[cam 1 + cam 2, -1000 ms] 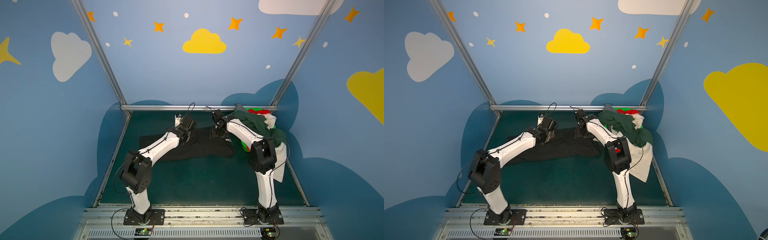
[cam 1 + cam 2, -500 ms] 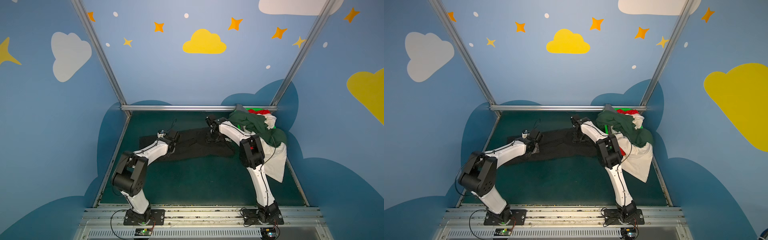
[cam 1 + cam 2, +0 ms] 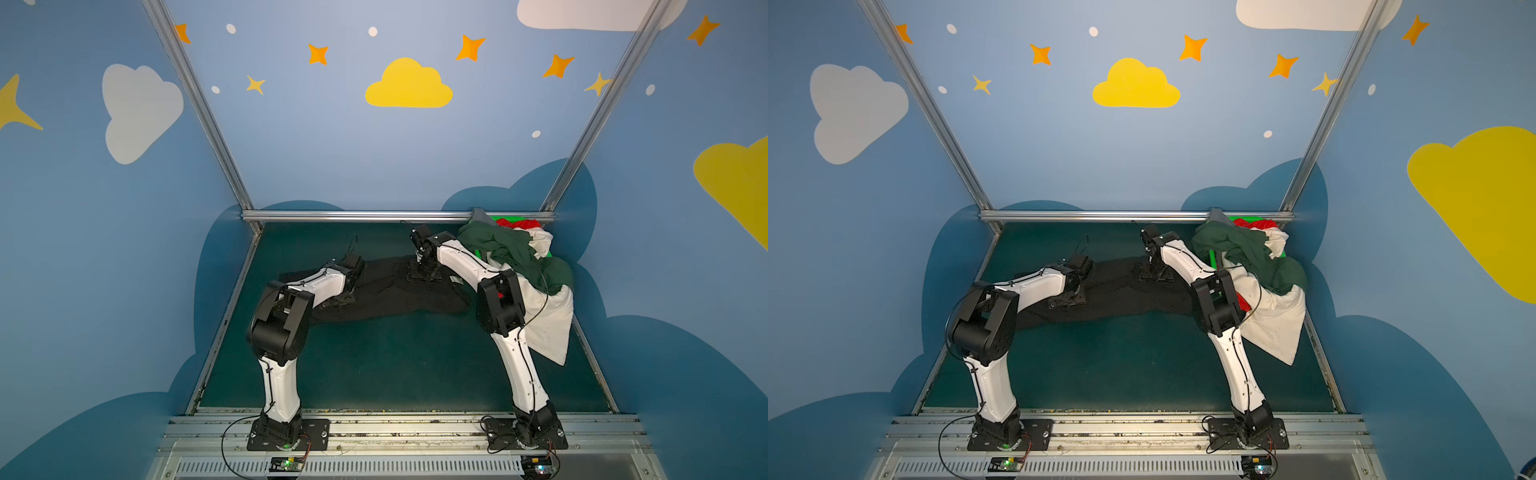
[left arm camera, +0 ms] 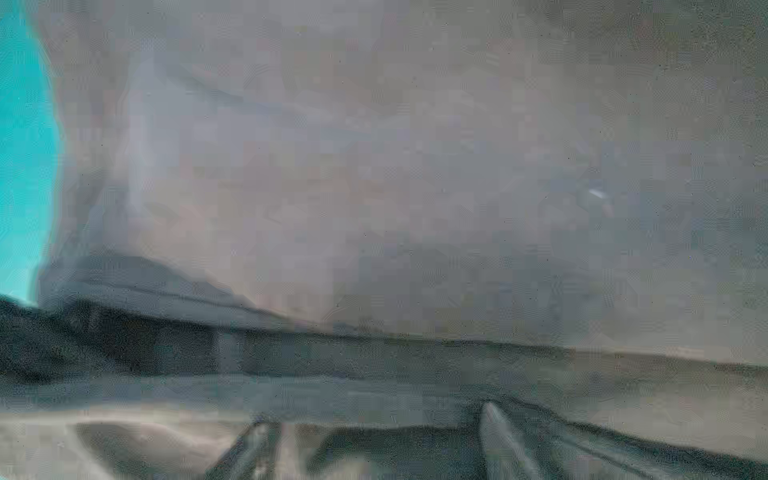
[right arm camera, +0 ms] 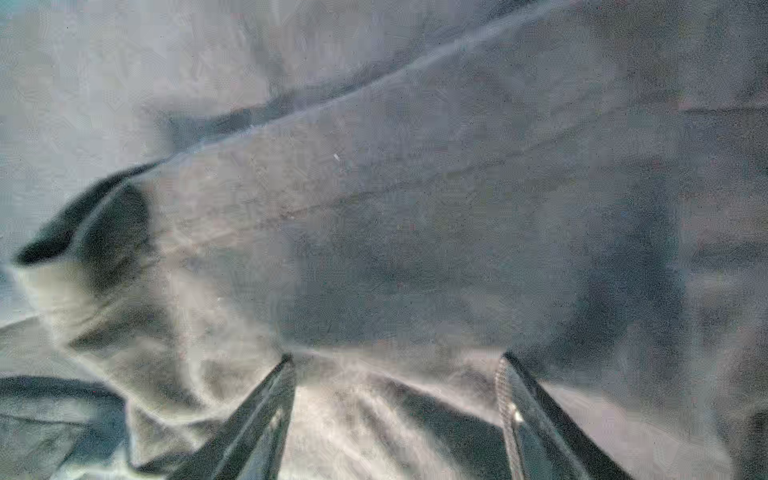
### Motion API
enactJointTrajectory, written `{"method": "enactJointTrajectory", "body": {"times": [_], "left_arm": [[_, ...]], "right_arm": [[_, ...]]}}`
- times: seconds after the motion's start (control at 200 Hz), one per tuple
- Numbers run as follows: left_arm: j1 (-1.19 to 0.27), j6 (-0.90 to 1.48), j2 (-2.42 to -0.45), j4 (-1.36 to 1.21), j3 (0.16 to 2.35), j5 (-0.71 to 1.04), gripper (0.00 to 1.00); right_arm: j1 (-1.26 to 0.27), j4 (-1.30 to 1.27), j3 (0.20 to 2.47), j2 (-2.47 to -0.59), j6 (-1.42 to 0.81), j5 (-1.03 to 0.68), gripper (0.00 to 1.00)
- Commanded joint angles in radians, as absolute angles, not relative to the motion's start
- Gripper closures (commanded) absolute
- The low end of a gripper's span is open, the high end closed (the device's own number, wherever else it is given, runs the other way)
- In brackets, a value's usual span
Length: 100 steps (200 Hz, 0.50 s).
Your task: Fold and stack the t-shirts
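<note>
A black t-shirt [image 3: 395,297] [image 3: 1125,291] lies spread across the back middle of the dark green mat. My left gripper [image 3: 340,297] [image 3: 1065,301] is down on the shirt's left part. In the left wrist view the blurred fingers [image 4: 496,432] stand apart, open, with black cloth [image 4: 374,174] between and beyond them. My right gripper [image 3: 424,276] [image 3: 1156,276] presses on the shirt's far right part. Its fingers [image 5: 266,415] are apart, open, and straddle a bunched fold of the cloth [image 5: 395,407]. Dark green [image 3: 515,253], white [image 3: 548,328] and red [image 3: 525,224] t-shirts are heaped at the back right.
The heap spills from a bright green basket [image 3: 509,217] in the back right corner; the white shirt hangs onto the mat by my right arm. A metal rail [image 3: 374,216] bounds the back and blue walls close both sides. Bare mat [image 3: 395,365] lies in front.
My left arm swung left and toward the front, dropping from the shirt's back edge onto its left part. My right gripper sank lower onto the cloth.
</note>
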<state>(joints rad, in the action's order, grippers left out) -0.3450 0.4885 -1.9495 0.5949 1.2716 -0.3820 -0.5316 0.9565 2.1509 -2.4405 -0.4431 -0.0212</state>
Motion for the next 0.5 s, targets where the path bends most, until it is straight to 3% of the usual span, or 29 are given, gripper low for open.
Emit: {"method": "enactJointTrajectory", "body": {"times": [0.0, 0.175, 0.35, 0.496], "left_arm": [[-0.338, 0.499, -2.009, 0.677, 1.256, -0.325, 0.38], [-0.342, 0.503, -2.004, 0.701, 1.251, -0.312, 0.65], [-0.361, 0.509, -1.978, 0.706, 1.216, -0.296, 0.78], [-0.383, 0.53, -1.994, 0.679, 1.183, -0.191, 0.79]], "right_arm": [[-0.522, 0.954, 2.171, -2.465, -0.452, -0.063, 0.26], [-0.52, 0.95, 2.188, -2.487, -0.449, -0.097, 0.27], [-0.527, 0.945, 2.227, -2.524, -0.442, -0.148, 0.33], [-0.541, 0.966, 2.287, -2.561, -0.437, -0.164, 0.38]]}}
